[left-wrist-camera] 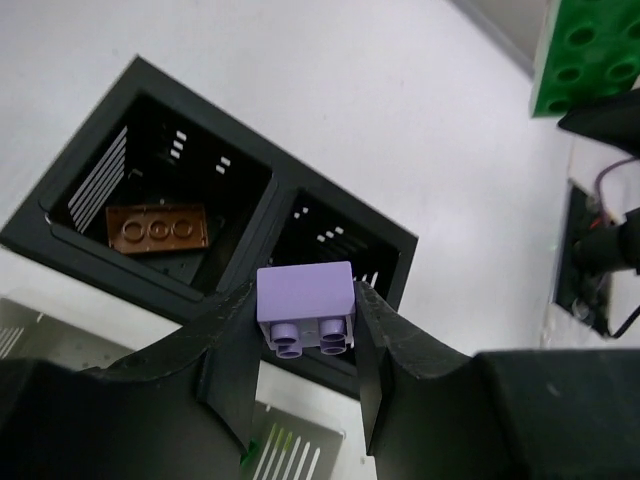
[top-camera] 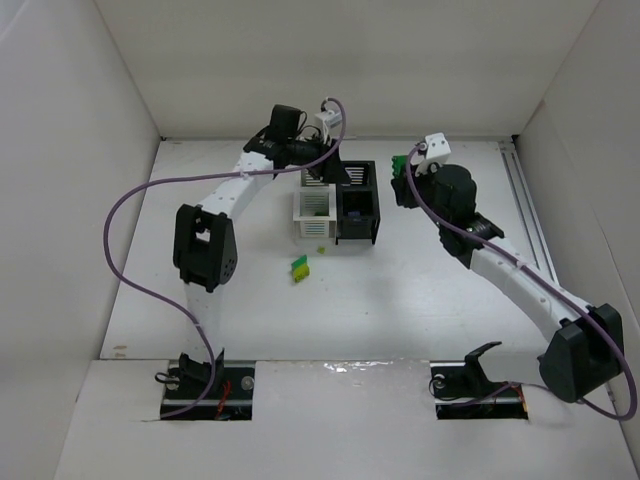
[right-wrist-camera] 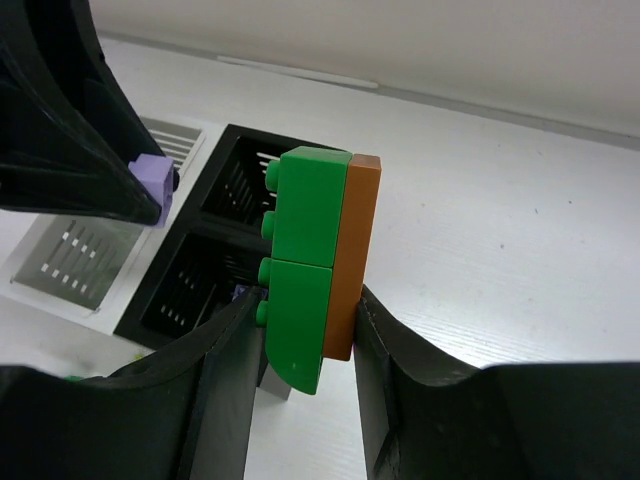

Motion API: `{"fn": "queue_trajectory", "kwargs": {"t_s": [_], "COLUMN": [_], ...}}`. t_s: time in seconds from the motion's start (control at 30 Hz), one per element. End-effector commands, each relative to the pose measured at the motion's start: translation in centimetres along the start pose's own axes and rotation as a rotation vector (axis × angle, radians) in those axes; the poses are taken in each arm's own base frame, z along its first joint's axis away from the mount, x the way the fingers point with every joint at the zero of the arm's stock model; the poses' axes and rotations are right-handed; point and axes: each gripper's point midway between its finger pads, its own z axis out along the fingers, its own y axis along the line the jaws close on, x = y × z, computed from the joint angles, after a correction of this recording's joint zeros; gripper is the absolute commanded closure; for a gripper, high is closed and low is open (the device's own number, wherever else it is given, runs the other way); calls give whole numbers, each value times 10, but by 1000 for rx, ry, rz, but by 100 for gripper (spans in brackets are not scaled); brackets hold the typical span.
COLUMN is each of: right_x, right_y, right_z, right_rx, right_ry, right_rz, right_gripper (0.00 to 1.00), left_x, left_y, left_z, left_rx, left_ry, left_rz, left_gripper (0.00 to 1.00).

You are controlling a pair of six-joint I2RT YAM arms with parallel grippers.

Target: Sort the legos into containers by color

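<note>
My left gripper (left-wrist-camera: 305, 322) is shut on a purple brick (left-wrist-camera: 305, 300), held studs down above the black bins (left-wrist-camera: 330, 240). One black bin holds an orange brick (left-wrist-camera: 158, 228). My right gripper (right-wrist-camera: 308, 310) is shut on two green bricks (right-wrist-camera: 305, 250) stuck to an orange plate (right-wrist-camera: 357, 250), raised to the right of the bin block (top-camera: 337, 200). In the top view the left gripper (top-camera: 322, 148) hovers over the block's far side and the right gripper (top-camera: 403, 182) is beside it. The purple brick also shows in the right wrist view (right-wrist-camera: 150, 186).
A green and yellow brick stack (top-camera: 300, 267) and a tiny yellow-green piece (top-camera: 320, 249) lie on the table in front of the bins. The white bins (top-camera: 312, 205) form the block's left side. Walls enclose the table on three sides.
</note>
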Motion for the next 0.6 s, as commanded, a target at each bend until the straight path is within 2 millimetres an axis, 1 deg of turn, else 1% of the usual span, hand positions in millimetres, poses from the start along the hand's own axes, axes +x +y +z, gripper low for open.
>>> {"fn": "queue_trajectory", "kwargs": {"t_s": [0.0,0.07,0.1,0.13,0.2,0.23,0.27,0.3,0.33,0.37,0.4,0.43,0.47,0.5,0.53,0.57], "right_x": [-13,-13,-13,-13,-12,-10,-10,-6,-9,-10,-6,-10,-8,-8,-8,-7], "right_y": [5,7,5,7,11,12,8,9,5,6,1,1,-4,-4,-3,-3], "right_z": [-4,-4,-4,-4,-4,-5,-4,-4,-6,-9,-8,-11,-13,-13,-16,-18], "right_rx": [-35,-49,-54,-72,-94,-106,-96,-104,-103,-112,-102,-102,-91,-99,-110,-110], "right_ry": [-42,-41,-41,-41,-40,-31,-32,-22,-32,-32,-23,-34,-33,-33,-35,-37], "right_rz": [-25,-34,-44,-53,-68,-83,-82,-82,-90,-103,-101,-101,-99,-98,-98,-98], "right_gripper": [100,100,100,100,100,100,100,100,100,100,100,100,100,100,100,100], "left_x": [3,10,7,11,12,14,19,20,20,15,15,15,8,12,13,17], "left_y": [-10,-5,-10,-13,-14,-19,-23,-25,-25,-27,-32,-30,-32,-29,-34,-33], "left_z": [-10,-12,-11,-7,-4,1,10,12,12,16,20,19,20,22,26,26], "left_rx": [-55,-83,-86,-97,-98,-97,-89,-92,-92,-108,-101,-112,-114,-114,-106,-106], "left_ry": [78,97,96,115,121,129,144,148,148,140,136,137,118,125,129,136], "left_rz": [156,160,198,198,212,219,222,217,217,228,227,216,222,205,201,184], "left_gripper": [100,100,100,100,100,100,99,96,92,89,86,80,74,68,63,57]}}
